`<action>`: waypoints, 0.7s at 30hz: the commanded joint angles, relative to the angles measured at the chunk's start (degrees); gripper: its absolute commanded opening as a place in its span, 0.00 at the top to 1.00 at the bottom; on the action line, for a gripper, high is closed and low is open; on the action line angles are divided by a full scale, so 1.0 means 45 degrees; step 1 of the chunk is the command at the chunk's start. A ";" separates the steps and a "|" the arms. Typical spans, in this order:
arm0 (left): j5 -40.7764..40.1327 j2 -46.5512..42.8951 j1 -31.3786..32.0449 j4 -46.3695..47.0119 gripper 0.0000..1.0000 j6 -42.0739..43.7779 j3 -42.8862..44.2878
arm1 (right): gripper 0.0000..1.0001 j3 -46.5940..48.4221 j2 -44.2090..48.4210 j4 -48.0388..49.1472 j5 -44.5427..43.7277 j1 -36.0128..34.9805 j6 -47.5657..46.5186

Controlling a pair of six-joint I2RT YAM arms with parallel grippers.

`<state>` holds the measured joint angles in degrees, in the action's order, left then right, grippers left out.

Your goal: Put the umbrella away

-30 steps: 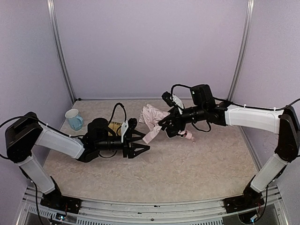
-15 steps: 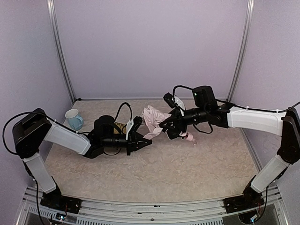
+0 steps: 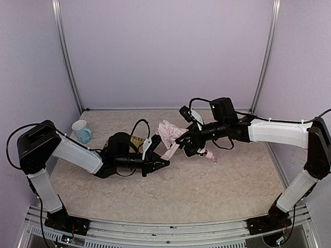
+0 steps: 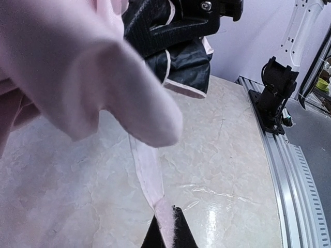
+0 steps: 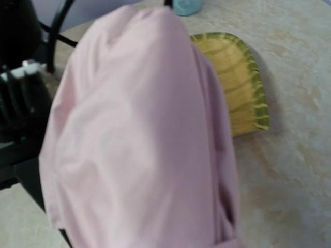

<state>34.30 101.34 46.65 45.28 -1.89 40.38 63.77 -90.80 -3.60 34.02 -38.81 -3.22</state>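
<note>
Our left fingers [image 4: 182,235] are pressed together on the pale pink strap [image 4: 147,175] of the umbrella [image 3: 166,131]. Our right fingers [image 3: 183,140] clasp its bunched fabric above the table [image 3: 207,191], near the yellow woven tray [image 5: 235,77].

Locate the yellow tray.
In the top view the woven yellow bamboo tray lies left of centre between the pale blue mug and the pale pink umbrella, partly hidden by the left arm.
</note>
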 commanded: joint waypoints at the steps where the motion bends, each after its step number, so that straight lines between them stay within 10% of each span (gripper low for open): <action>1: -0.0250 0.0741 0.0028 -0.1984 1.00 -0.0071 0.0378 | 1.00 0.0119 -0.0442 0.0783 -0.1274 0.0421 0.0787; 13: 0.0616 0.3744 -0.0988 -0.5094 1.00 -0.2480 0.2444 | 0.97 -0.0084 -0.3910 0.1195 -0.2422 0.0734 0.2194; 21: 0.1076 0.5277 -0.1051 -0.6426 1.00 -0.3241 0.3304 | 0.66 -0.0148 -0.5001 0.0913 -0.3078 0.0772 0.2359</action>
<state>37.41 119.20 41.87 26.02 -13.98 54.76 63.26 -111.68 0.54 23.16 -36.27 6.74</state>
